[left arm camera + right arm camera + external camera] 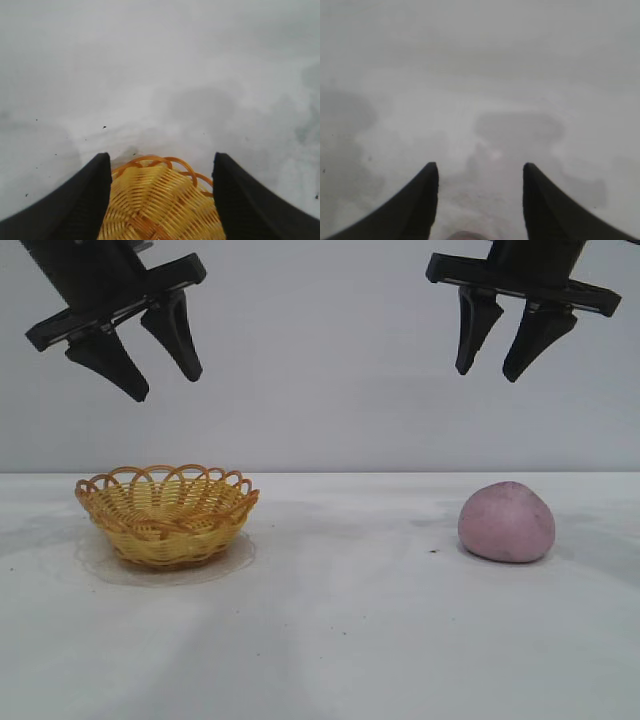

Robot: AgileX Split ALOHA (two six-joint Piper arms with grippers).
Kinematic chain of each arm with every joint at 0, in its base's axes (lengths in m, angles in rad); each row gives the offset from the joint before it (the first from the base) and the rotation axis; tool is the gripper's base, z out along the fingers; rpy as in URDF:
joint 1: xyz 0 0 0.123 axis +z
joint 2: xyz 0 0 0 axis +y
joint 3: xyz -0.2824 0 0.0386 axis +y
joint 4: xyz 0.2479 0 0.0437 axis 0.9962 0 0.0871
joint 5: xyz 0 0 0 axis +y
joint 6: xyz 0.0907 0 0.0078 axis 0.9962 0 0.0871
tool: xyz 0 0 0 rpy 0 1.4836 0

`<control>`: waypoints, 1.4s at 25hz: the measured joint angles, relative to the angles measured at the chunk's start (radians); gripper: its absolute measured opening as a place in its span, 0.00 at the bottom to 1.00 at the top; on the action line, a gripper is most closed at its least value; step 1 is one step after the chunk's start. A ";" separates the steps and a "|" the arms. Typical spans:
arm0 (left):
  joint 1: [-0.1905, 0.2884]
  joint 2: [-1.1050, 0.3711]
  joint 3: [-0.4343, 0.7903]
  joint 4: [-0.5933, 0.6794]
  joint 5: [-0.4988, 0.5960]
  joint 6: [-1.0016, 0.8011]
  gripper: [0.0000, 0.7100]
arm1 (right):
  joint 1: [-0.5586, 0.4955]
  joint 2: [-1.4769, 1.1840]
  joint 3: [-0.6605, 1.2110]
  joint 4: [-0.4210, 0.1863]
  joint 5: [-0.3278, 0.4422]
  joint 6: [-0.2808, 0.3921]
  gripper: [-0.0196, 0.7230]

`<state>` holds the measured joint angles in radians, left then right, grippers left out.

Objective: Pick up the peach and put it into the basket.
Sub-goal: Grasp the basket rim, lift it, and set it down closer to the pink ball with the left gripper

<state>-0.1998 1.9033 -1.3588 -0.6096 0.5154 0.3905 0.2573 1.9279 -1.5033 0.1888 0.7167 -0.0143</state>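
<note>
The dusty pink peach (506,522) rests on the white table at the right in the exterior view; a sliver of the peach (465,235) shows at the edge of the right wrist view. The yellow woven basket (167,514) with its orange looped rim stands at the left and holds nothing. High above the basket hangs my left gripper (165,385), open; the left wrist view has the basket (160,200) showing between the open left gripper (162,162) fingers. My right gripper (492,375) hangs open well above the peach, with nothing between the jaws of the right gripper (480,170).
The white table (340,620) stretches between the basket and the peach, with a few small dark specks on it. A plain grey wall (320,360) stands behind.
</note>
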 joint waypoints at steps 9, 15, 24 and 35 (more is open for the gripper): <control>0.000 0.000 0.000 0.000 0.002 0.000 0.61 | 0.000 0.000 0.000 0.000 0.002 0.000 0.47; 0.000 0.000 -0.012 0.042 0.077 0.081 0.61 | 0.000 0.000 0.000 0.000 0.003 0.000 0.47; 0.000 0.042 -0.196 0.289 0.340 0.121 0.61 | 0.000 0.000 0.000 0.000 0.011 0.000 0.47; 0.000 0.299 -0.554 0.411 0.695 0.233 0.61 | 0.000 0.000 0.000 0.000 0.032 0.000 0.47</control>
<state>-0.1998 2.2019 -1.9132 -0.1982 1.2107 0.6232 0.2573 1.9279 -1.5033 0.1888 0.7484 -0.0143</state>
